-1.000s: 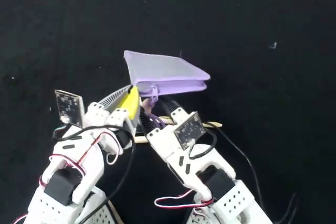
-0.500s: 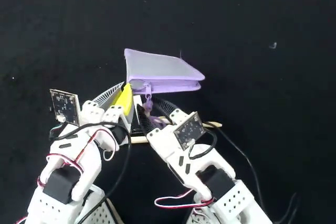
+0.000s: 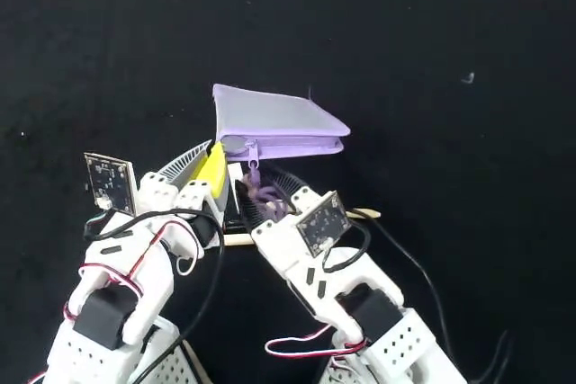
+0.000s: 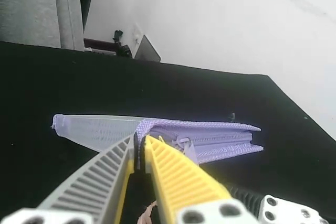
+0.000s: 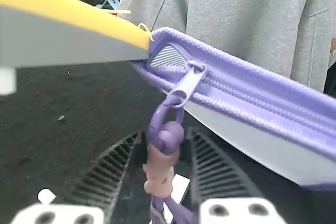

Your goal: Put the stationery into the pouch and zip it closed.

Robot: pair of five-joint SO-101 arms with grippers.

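The purple pouch (image 3: 279, 121) lies tilted at mid-table, one corner raised. My left gripper (image 3: 220, 152), with grey and yellow fingers, is shut on that corner (image 4: 139, 139). The zipper slider (image 5: 185, 84) sits at the end of the zip next to the clamped corner. Its purple tassel (image 5: 163, 141) hangs slack between the black ribbed fingers (image 5: 107, 174) of my right gripper (image 3: 261, 200), which stands open just below the pouch. Several pieces of stationery lie on the table under both arms, mostly hidden by them.
The black table (image 3: 468, 150) has free room to the right, left and behind the pouch. A small white piece (image 5: 174, 188) lies beneath the right gripper. A person in grey sits beyond the far edge.
The pouch and my left arm shifted slightly left. The zipper tassel, pulled taut a second ago, now hangs bunched and slack between the right gripper's fingers.
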